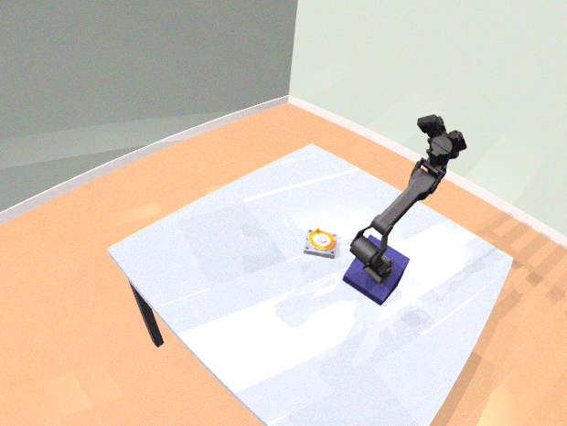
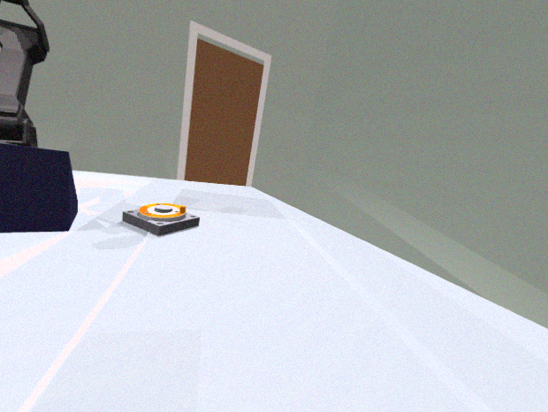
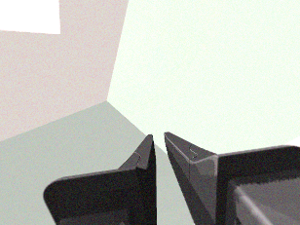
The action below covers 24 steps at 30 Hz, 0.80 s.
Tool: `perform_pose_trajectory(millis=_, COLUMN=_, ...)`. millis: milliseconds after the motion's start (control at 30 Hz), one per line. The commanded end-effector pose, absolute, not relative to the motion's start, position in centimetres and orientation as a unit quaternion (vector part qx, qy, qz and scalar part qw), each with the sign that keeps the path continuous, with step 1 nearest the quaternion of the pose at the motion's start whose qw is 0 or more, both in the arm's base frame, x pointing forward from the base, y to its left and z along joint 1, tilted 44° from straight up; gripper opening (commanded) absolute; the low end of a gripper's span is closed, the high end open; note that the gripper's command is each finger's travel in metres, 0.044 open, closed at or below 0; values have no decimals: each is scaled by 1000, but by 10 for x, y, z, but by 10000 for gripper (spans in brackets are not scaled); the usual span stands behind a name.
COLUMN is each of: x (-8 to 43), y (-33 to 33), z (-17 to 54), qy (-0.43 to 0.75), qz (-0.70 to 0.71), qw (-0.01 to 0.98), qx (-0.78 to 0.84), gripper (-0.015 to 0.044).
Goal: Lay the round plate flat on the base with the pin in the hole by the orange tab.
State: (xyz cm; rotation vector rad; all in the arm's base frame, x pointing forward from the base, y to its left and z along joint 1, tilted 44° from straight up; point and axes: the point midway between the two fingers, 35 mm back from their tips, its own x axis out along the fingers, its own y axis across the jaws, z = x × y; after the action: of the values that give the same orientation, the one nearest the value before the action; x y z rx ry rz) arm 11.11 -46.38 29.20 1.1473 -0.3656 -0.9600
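The round plate (image 1: 321,239), with its orange ring and small orange tab (image 1: 317,230) at 12 o'clock, sat on the square grey base (image 1: 320,244) near the middle of the white table (image 1: 219,283), just beside the arm's dark blue mount (image 1: 376,273) at its 9 o'clock. The arm rose from that mount toward 1 o'clock, carrying the gripper (image 3: 159,138) high above the table's far edge, well apart from the plate. Its fingers were drawn nearly together with nothing between them, pointing at a room corner.
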Motion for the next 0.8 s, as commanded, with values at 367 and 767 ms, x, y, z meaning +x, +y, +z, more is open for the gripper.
perform_pose_trajectory(millis=367, x=281, y=-374, z=154, qy=182, qz=-302, qw=797, qx=491, gripper=0)
perform_pose_trajectory(millis=767, x=349, y=-244, z=63, qy=436, qz=-104, qw=802, qx=394, gripper=0)
